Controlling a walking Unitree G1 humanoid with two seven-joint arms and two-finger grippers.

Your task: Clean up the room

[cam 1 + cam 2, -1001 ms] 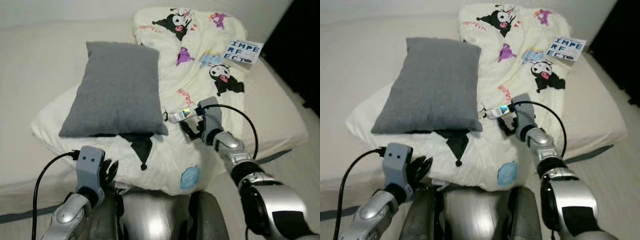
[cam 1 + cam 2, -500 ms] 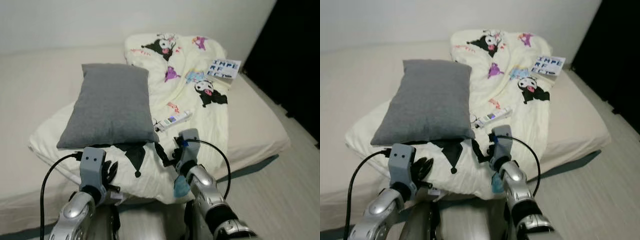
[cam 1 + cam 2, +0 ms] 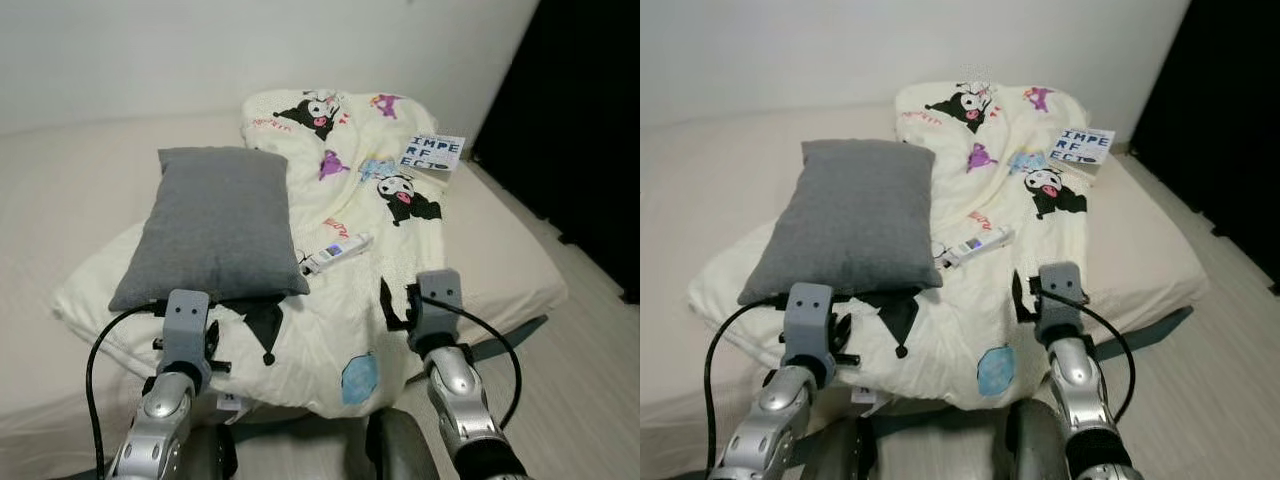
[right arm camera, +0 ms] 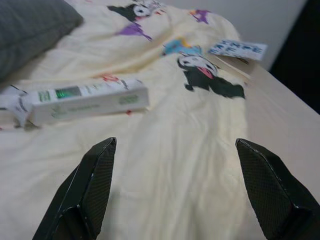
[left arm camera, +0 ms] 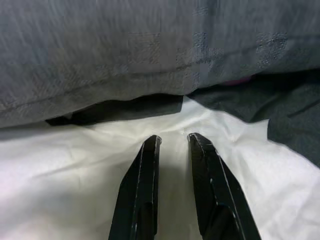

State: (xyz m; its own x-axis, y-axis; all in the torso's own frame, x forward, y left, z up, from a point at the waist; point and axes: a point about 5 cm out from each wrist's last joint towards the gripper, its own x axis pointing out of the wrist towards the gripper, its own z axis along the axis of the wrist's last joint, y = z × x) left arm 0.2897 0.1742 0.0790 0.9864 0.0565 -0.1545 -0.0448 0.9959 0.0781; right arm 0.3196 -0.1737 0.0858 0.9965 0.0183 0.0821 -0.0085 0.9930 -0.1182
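Observation:
A grey pillow (image 3: 215,225) lies on a cream blanket (image 3: 370,300) printed with cartoon figures, spread over the bed. A long white box (image 3: 335,250) with green print rests on the blanket just right of the pillow. It also lies ahead of my right gripper (image 4: 175,145), which is open wide and empty, hovering low over the blanket near the bed's front edge. A booklet (image 3: 432,153) with large letters lies at the blanket's far right corner. My left gripper (image 5: 173,139) is slightly open and empty, over white fabric just under the pillow's front edge.
The beige mattress (image 3: 60,190) runs left and back to a pale wall. A dark opening (image 3: 580,120) stands at the right. Light floor (image 3: 590,400) borders the bed's right side and front corner.
The view has pulled back from the bed. My right gripper has drawn away from the white box toward the front edge; the box stays on the blanket. The left gripper stays low by the pillow.

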